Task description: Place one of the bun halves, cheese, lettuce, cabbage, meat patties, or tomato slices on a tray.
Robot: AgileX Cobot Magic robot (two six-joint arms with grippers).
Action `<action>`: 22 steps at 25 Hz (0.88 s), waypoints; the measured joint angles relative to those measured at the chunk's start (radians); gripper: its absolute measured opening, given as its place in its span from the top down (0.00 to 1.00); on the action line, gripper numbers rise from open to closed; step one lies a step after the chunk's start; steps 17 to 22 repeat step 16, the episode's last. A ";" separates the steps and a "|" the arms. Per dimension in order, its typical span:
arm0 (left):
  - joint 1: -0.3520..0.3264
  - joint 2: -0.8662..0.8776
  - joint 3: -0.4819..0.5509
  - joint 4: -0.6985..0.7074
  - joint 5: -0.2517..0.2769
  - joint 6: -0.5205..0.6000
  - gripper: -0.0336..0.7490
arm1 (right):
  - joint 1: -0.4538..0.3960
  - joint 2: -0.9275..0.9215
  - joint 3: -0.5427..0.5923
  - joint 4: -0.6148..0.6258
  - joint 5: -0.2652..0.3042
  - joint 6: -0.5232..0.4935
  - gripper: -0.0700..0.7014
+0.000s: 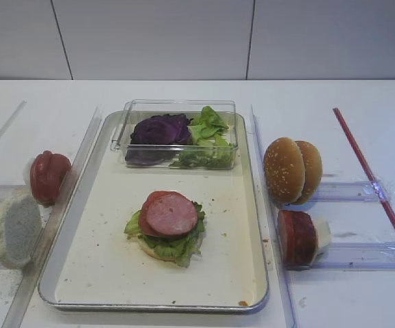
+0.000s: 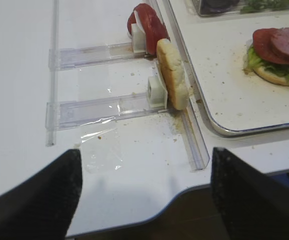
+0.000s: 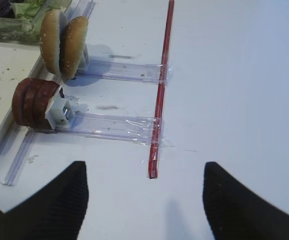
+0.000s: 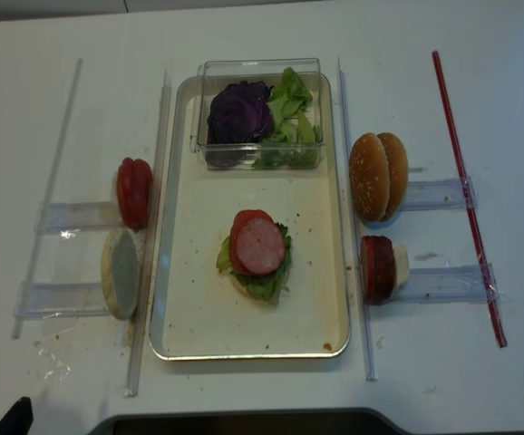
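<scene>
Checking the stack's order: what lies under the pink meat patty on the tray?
Under the meat patty a red tomato slice shows, then green lettuce and a pale bun half. Anything else between them is covered.

A clear plastic box (image 1: pixel 177 108) sits at the back. A red stick (image 1: pixel 368 172) lies on the white tabletop (image 1: pixel 348 287).
</scene>
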 joint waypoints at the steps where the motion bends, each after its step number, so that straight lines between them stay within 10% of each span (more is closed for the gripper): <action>1: 0.000 0.000 0.000 0.000 0.000 0.000 0.33 | 0.000 0.000 0.000 0.000 0.000 -0.002 0.26; 22: 0.000 0.000 0.000 -0.001 0.000 0.000 0.33 | 0.000 0.000 0.000 0.000 0.000 -0.002 0.26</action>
